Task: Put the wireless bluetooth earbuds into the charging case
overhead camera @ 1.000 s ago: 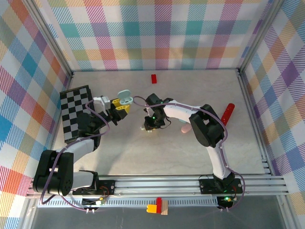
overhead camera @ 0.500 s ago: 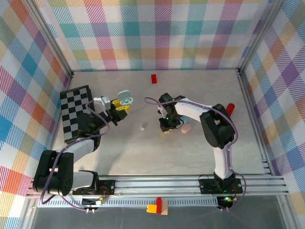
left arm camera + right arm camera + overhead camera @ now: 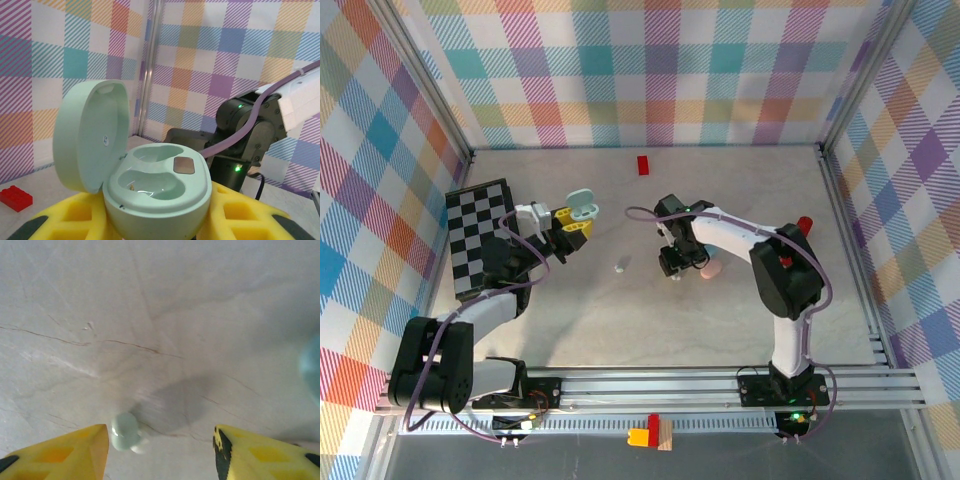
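My left gripper [image 3: 570, 226] [image 3: 160, 222] is shut on a pale mint charging case [image 3: 157, 187] [image 3: 581, 207]. The case's lid stands open and both wells are empty. My right gripper [image 3: 672, 266] [image 3: 160, 452] is down at the table's middle with its yellow fingers [image 3: 75, 452] apart and nothing held. A pale mint earbud [image 3: 125, 432] lies on the table between them, right beside the left finger. Another tiny pale earbud [image 3: 619, 267] lies loose on the table, left of the right gripper. A pink piece [image 3: 711, 270] lies just right of that gripper.
A checkerboard mat [image 3: 478, 238] lies at the left. A small red block [image 3: 643, 164] [image 3: 15, 197] sits near the back wall and a red cylinder [image 3: 804, 226] at the right. A blurred light-blue shape [image 3: 313, 371] shows at the right wrist view's edge.
The right gripper has moved right from the table's middle, leaving a tiny earbud behind on the surface, and its jaws have opened. The left arm and case have not moved.
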